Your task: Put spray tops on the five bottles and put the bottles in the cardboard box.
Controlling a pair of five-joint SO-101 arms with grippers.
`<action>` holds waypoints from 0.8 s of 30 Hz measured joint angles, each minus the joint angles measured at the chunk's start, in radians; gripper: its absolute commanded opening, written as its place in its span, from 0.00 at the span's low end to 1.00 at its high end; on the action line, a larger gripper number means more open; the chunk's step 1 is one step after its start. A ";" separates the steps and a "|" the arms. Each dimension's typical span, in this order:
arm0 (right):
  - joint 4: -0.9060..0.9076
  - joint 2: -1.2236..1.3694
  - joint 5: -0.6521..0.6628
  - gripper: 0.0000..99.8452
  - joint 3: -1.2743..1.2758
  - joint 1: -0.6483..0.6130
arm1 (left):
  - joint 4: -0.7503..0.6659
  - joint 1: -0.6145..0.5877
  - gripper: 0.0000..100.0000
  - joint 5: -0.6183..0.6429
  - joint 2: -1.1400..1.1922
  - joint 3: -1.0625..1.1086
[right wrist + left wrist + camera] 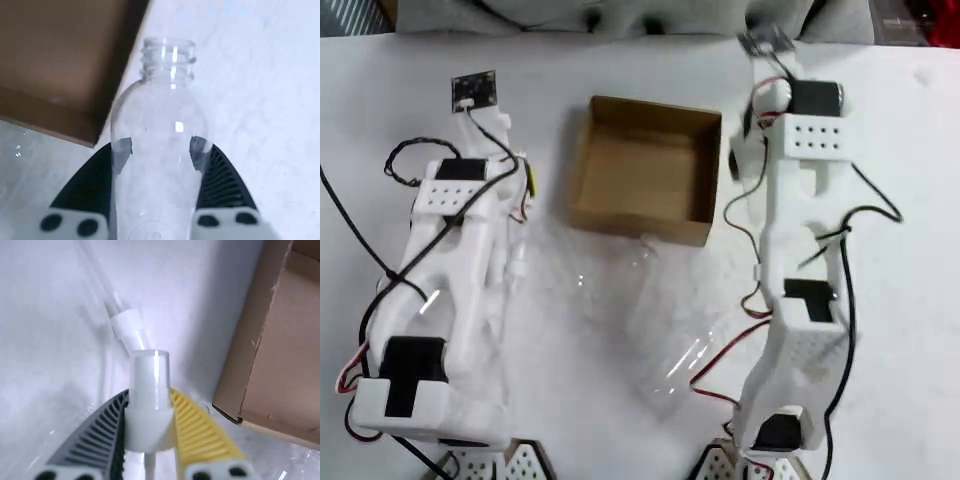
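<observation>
The left hand [148,396] pinches a white spray top [148,375] between its grey and yellow fingers, just beside the cardboard box [280,340]. A second spray top [127,325] lies on the white tabletop [45,340] beyond it (its thin tube trailing away). The right hand [161,145] is clamped around a clear bottle [162,105] with an open neck, next to the box's outer wall. Seen from above, the box sits between the two arms.
</observation>
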 measured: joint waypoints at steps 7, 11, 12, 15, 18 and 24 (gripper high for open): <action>-0.261 -0.138 -0.005 0.02 0.448 0.037 | 0.000 0.000 0.02 0.000 0.000 0.000; -0.422 -0.238 -0.005 0.04 0.694 0.029 | 0.000 0.000 0.02 0.000 0.000 0.002; -0.448 -0.249 -0.005 0.07 0.730 0.032 | 0.000 0.000 0.02 0.000 0.000 0.012; -0.477 -0.258 -0.005 0.18 0.779 0.035 | 0.000 0.000 0.02 0.000 0.000 0.028; -0.486 -0.259 -0.003 0.25 0.783 0.028 | 0.000 0.000 0.02 0.000 0.000 0.028; -0.471 -0.278 -0.003 0.26 0.720 0.032 | -0.003 0.000 0.02 0.000 0.000 0.028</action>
